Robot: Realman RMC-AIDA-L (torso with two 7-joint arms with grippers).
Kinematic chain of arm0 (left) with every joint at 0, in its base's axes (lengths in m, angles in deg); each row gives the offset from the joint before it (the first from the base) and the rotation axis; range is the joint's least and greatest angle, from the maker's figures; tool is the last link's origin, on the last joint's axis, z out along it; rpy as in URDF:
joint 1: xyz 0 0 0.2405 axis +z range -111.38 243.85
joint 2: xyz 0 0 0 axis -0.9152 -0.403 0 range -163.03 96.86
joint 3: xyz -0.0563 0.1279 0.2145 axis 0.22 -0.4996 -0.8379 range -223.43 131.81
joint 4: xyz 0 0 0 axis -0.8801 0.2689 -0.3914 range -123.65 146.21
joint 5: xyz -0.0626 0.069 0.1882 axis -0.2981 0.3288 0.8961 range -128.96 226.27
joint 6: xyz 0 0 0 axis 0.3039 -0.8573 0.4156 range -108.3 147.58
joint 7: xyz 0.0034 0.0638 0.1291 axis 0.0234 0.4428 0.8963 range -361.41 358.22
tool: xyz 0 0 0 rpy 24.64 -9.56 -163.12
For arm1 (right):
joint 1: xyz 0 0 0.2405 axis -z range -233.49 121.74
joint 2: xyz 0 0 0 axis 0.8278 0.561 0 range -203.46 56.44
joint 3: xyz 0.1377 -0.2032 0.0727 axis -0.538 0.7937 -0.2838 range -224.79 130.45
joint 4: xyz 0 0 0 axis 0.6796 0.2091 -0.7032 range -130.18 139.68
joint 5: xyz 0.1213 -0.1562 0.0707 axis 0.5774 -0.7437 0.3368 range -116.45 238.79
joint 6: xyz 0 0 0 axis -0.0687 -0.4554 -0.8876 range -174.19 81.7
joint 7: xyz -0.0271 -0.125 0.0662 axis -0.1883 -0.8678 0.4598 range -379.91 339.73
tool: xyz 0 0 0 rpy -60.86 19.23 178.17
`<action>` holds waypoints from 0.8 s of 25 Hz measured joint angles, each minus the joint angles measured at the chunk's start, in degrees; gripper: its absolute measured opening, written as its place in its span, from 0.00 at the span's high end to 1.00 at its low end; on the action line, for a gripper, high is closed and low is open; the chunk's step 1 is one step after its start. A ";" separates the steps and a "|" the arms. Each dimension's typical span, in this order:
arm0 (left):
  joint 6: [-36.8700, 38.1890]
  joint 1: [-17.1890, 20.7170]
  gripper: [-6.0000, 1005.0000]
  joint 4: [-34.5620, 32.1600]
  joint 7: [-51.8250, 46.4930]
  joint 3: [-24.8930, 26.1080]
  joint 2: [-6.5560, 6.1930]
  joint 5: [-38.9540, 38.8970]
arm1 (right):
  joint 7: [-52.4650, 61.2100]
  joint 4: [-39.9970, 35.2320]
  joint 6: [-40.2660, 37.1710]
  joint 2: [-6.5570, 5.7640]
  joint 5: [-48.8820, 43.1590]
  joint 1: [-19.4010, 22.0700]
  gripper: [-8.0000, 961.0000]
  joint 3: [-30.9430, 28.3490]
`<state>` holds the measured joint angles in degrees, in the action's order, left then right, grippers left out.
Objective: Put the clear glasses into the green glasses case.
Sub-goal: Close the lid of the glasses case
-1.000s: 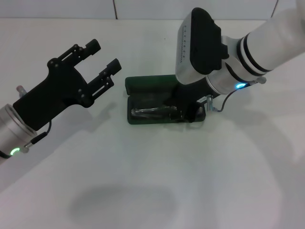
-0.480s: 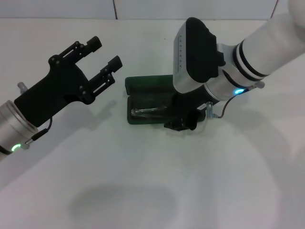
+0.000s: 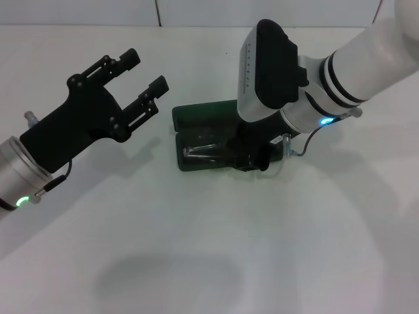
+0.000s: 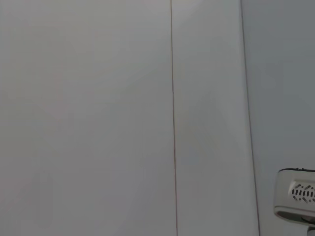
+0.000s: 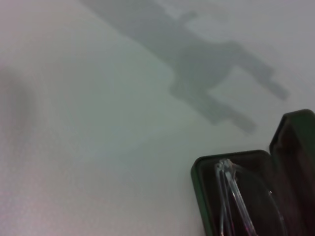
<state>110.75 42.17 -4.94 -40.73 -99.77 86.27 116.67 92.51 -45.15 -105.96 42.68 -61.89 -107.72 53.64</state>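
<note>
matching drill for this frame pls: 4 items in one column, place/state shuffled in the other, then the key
Items
1. clear glasses
2. green glasses case
3. left end effector
4. right end effector

Places/states
A. open, lid up, on the white table
B. low over the right end of the case, fingers hidden
C. lying in the case's lower tray
D. raised to the left of the case, fingers spread, holding nothing

Pairs: 1-C, 2-A, 3-D, 4-B
</note>
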 joint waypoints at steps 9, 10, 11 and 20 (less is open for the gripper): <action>-0.13 -0.02 0.36 0.14 0.11 0.03 0.00 0.01 | -0.02 -0.43 -0.44 -0.01 -0.06 0.16 0.66 1.80; -0.13 -0.01 0.36 0.14 0.11 0.02 0.00 0.01 | -0.01 -0.92 -0.93 0.00 -0.14 0.37 0.66 1.97; -0.14 -0.02 0.36 0.14 0.11 0.01 0.00 0.01 | -0.01 -1.65 -1.53 -0.03 -0.28 0.78 0.66 1.96; -0.15 0.06 0.36 0.14 -0.04 0.13 0.00 -0.02 | -1.24 -8.07 -2.11 -0.15 -1.22 5.12 0.65 0.47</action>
<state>110.60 42.23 -4.80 -40.77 -99.64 86.27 116.66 91.27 -53.22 -108.07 42.53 -63.11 -102.61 54.11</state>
